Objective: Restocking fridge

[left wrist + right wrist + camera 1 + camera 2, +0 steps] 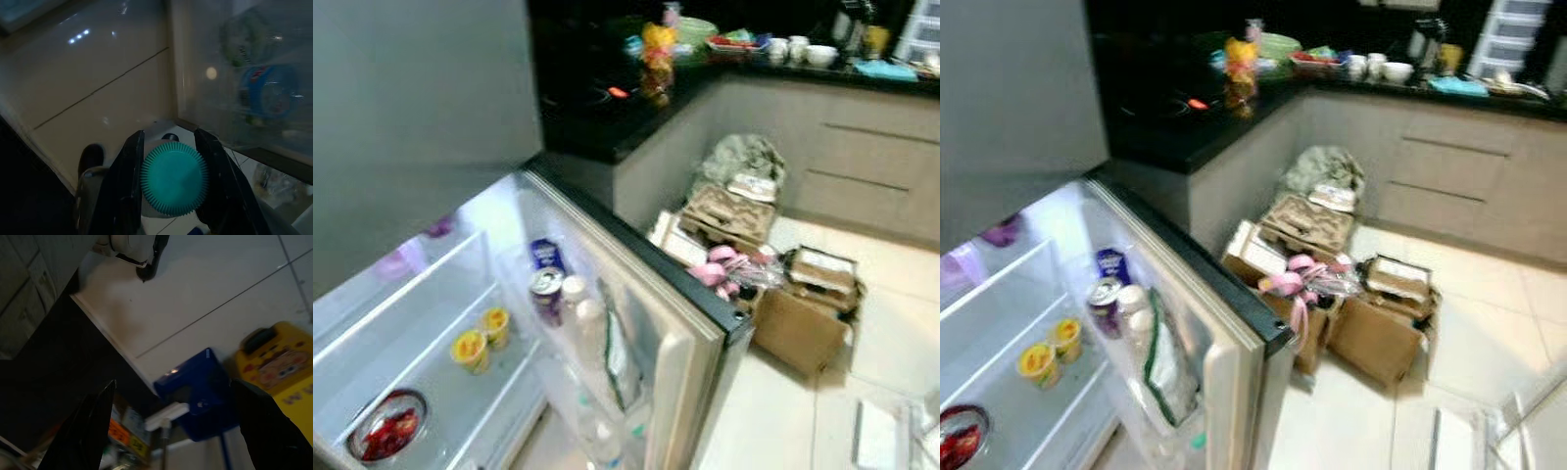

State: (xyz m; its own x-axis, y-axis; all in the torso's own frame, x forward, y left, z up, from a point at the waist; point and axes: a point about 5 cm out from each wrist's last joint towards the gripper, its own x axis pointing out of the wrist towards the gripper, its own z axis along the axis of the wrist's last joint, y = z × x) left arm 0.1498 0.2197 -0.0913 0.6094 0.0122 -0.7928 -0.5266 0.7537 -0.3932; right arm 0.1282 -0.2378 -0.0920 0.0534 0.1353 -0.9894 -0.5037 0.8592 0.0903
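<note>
Teal ribbed bottle cap [174, 177] sits clamped between the left gripper [171, 176] fingers, not yet shelved, while the open white fridge door [636, 323] already holds bottles and the right gripper [176, 426] hangs wide, empty.

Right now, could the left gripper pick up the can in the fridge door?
Probably not yet: the left gripper is already shut on a teal-capped bottle, so it has no free grasp for the can, though the open door leaves it unblocked.

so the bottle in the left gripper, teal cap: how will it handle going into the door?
The ribbed teal cap probably grips well between the left gripper fingers. The bottle hangs below, likely swinging. Upright, it may tip in the door shelf.
</note>
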